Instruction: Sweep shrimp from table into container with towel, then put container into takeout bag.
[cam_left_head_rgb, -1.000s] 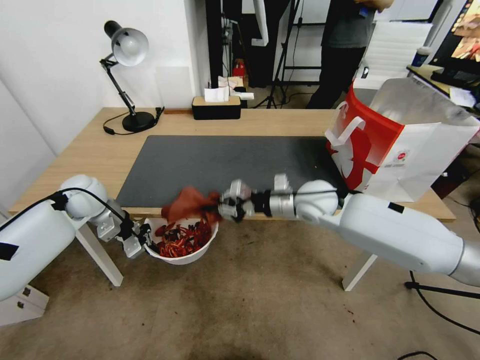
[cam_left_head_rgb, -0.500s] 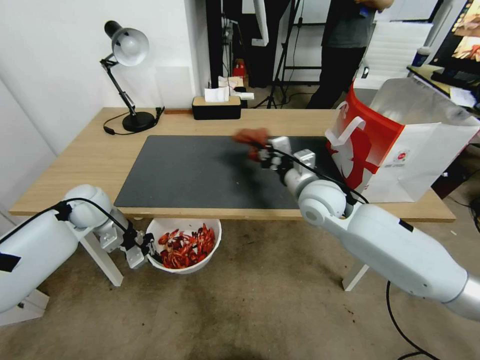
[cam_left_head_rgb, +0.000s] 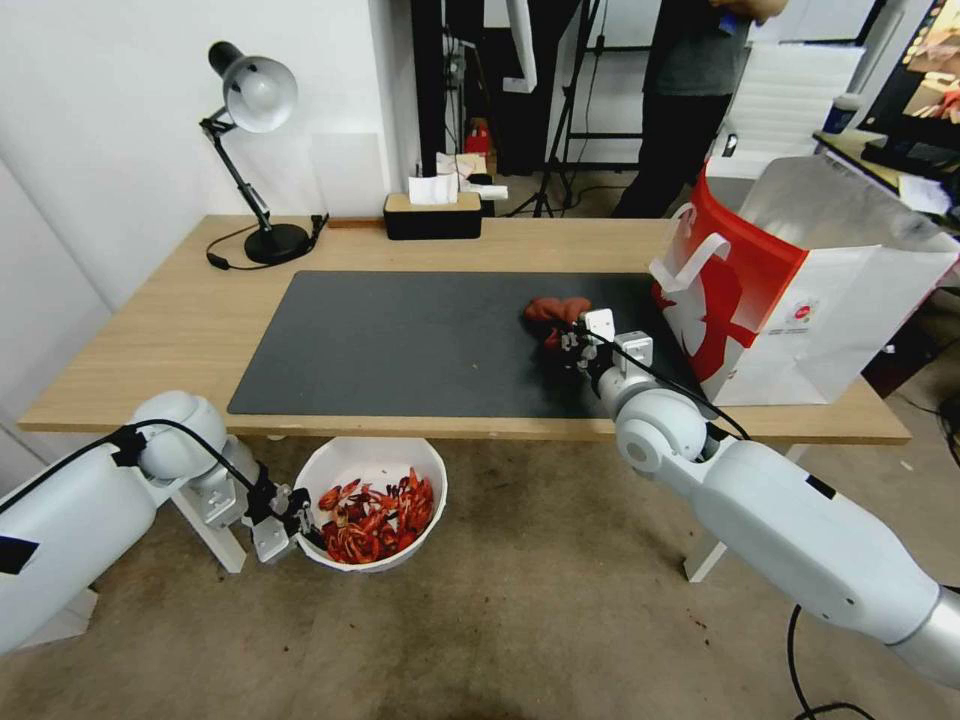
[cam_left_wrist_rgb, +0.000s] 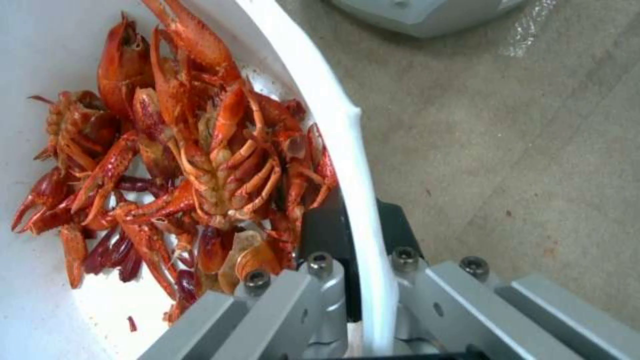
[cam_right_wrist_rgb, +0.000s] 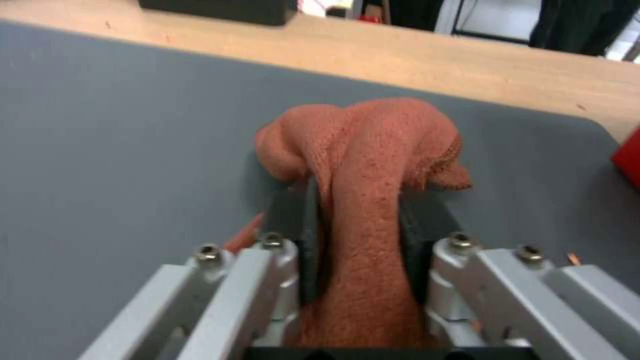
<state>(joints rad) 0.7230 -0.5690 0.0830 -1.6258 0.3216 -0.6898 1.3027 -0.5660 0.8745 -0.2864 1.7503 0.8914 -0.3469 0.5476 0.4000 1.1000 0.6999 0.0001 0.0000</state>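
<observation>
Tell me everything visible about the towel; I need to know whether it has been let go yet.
The towel is a small rust-brown terry cloth, bunched into a lump. It sits on the dark grey mat, near the takeout bag. The right gripper is opening, one black pad still each side of a fold, so it is not yet fully released.

Orange-red shrimp (cam_left_head_rgb: 375, 508), white container (cam_left_head_rgb: 372, 462), rust-brown towel (cam_left_head_rgb: 556, 311).

Head view high, facing down over table (cam_left_head_rgb: 200, 310); wrist views close; both wrist scenes within it.
</observation>
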